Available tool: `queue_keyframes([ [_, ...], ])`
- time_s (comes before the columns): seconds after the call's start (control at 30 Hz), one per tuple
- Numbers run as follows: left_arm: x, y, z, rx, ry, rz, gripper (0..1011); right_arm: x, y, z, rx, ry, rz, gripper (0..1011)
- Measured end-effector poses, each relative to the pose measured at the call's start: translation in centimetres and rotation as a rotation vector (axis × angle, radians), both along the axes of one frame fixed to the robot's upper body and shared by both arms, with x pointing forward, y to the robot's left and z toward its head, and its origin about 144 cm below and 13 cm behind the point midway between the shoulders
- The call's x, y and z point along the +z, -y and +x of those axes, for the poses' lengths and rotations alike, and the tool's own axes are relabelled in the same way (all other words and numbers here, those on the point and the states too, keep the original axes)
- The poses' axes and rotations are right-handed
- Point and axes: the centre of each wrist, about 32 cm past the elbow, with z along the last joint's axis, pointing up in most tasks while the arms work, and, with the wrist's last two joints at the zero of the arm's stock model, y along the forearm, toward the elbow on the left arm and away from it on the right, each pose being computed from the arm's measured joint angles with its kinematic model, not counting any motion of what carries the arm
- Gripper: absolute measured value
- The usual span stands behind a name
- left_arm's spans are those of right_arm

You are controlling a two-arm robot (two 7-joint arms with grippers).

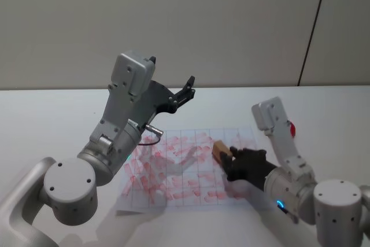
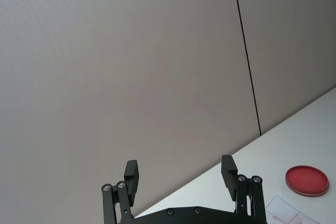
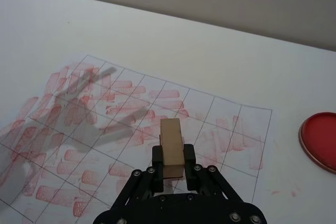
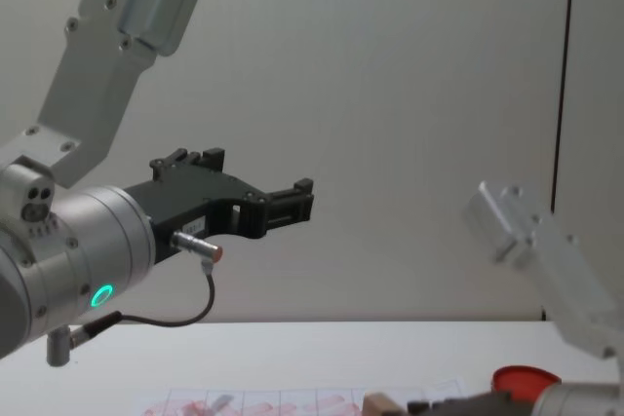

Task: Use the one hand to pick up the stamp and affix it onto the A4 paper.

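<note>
The stamp [image 1: 220,150], a tan wooden block, is clamped between the fingers of my right gripper [image 1: 228,160] over the right part of the A4 paper [image 1: 173,172]. The right wrist view shows the stamp [image 3: 171,145] pointing out of the right gripper [image 3: 173,157] above a grid of boxes with red marks on the paper [image 3: 105,129]. I cannot tell whether the block touches the sheet. My left gripper [image 1: 188,88] hangs open and empty high above the paper's far edge; in its own wrist view the left gripper [image 2: 180,174] faces the wall.
A flat red round disc [image 1: 292,128] lies on the white table to the right of the paper, partly behind my right forearm; the disc [image 3: 321,140] is beyond the sheet's right edge. A grey wall stands behind the table.
</note>
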Motion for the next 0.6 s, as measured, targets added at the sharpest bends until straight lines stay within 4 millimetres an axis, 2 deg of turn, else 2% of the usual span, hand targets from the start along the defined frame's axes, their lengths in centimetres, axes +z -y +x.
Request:
queue_keyframes([
  [0.6, 0.0, 0.0, 0.0, 0.0, 0.0, 0.0, 1002, -1.5, -0.6, -0.7, 0.029, -0.049, -0.031, 213],
])
